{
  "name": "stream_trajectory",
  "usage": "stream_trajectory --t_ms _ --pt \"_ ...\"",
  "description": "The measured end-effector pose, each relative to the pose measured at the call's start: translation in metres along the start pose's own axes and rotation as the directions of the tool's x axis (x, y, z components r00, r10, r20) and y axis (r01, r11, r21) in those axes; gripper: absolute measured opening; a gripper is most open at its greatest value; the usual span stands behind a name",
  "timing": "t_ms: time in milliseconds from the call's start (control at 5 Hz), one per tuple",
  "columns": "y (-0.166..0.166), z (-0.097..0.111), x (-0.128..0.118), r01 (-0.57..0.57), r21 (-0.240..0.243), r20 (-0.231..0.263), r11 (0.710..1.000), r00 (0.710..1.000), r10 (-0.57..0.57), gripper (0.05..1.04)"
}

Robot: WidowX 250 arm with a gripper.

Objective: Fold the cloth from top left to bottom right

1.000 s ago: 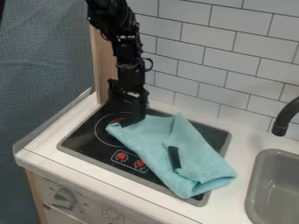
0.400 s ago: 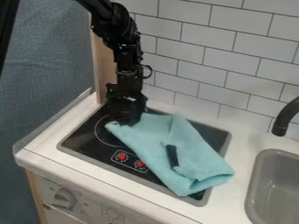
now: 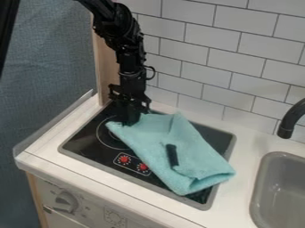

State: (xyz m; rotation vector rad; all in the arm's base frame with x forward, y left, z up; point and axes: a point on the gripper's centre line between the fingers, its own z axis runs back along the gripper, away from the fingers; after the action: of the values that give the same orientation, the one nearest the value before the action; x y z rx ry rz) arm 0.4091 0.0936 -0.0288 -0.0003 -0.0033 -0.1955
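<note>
Cloth (image 3: 149, 138) and all, the blue-green folds have slid a little toward the upper left since the earlier frames, the lower right end drawing back with them. The gripper (image 3: 129, 118) is down at the cloth's upper left corner, over the back left of the stove (image 3: 85, 145); how far open it is, and whether it has hold of the cloth, I cannot tell. From there the cloth runs slantwise across the stove, peaked at its back edge, and its folded lower right end laps past the stove's right rim onto the counter (image 3: 241, 196). A short black bar (image 3: 172, 155) lies on top of it, near the middle.

Left of the cloth, part of a thin burner ring (image 3: 98, 134) shows on the black glass, with two red knob marks, a left one (image 3: 124, 159) and a right one (image 3: 143, 167), just beside the cloth's front edge. The white counter frames the stove and carries a grey sink (image 3: 280, 191) at right, under a black tap (image 3: 287, 127). White tiles (image 3: 238, 58) back it all; a wooden post (image 3: 107, 67) and blue fabric (image 3: 51, 58) stand at left.
</note>
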Motion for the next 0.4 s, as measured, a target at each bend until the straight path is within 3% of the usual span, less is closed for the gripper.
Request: stream_trajectory --t_ms 400 --pt "0.0071 0.003 0.0124 0.002 -0.007 0.005 1.0 1.0 -0.002 0.075"
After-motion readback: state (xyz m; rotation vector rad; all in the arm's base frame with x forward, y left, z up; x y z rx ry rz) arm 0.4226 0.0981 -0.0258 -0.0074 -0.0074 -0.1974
